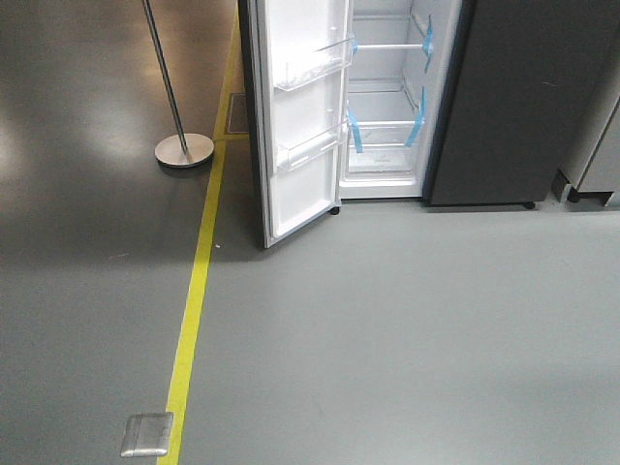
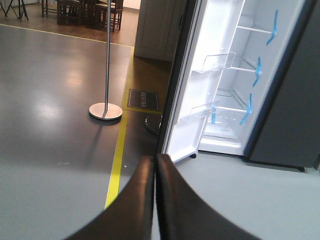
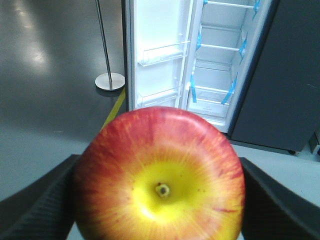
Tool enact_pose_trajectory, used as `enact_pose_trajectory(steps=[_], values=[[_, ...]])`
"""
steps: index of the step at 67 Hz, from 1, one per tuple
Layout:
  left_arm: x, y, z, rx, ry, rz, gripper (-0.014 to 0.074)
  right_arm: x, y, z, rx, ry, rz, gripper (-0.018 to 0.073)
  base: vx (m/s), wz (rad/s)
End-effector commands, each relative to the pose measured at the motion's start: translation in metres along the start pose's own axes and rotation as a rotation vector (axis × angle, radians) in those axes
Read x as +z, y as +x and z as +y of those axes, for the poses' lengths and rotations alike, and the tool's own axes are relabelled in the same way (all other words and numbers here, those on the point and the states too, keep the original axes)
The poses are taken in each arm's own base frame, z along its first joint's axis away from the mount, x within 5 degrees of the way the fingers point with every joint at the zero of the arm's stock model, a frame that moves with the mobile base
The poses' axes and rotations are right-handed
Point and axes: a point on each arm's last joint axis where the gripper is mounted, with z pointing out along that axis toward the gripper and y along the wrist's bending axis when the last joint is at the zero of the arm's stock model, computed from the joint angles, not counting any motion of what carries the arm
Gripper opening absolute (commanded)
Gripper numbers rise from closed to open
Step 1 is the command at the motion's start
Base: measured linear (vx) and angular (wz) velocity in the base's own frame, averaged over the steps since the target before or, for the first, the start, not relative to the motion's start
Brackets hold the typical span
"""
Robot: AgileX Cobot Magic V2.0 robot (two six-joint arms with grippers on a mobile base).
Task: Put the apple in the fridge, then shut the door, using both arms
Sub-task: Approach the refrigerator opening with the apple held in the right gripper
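The red and yellow apple (image 3: 160,175) fills the lower part of the right wrist view, and my right gripper (image 3: 159,200) is shut on it, one black finger (image 3: 35,205) on each side. The fridge (image 1: 387,107) stands ahead, its white lining, glass shelves and blue tape strips (image 1: 355,131) showing. Its door (image 1: 300,116) is swung wide open to the left, with clear bins on its white inner face. My left gripper (image 2: 156,165) is shut on nothing, its two fingers pressed together and pointing at the door's (image 2: 192,95) lower edge. Neither arm shows in the front view.
A chrome pole on a round base (image 1: 184,148) stands left of the door. A yellow floor line (image 1: 194,300) runs toward the fridge, with a metal floor plate (image 1: 147,433) beside it. A dark grey panel (image 1: 533,97) closes the fridge's right half. Chairs (image 2: 85,10) stand far back.
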Motion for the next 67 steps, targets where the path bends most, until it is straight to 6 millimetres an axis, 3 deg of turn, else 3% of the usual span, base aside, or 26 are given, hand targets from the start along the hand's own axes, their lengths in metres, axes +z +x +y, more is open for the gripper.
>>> enact_pose_trajectory(steps=[1,67], values=[[-0.0031,-0.0126,-0.0046,-0.007,0.041,-0.099,-0.0007,-0.0101,-0.0141,0.0007,-0.005,0.014,-0.119,0.0204,0.22,0.02],[-0.0031,-0.0126,-0.0046,-0.007,0.041,-0.099,-0.0007,-0.0101,-0.0141,0.0007,-0.005,0.014,-0.119,0.0204,0.21,0.00]])
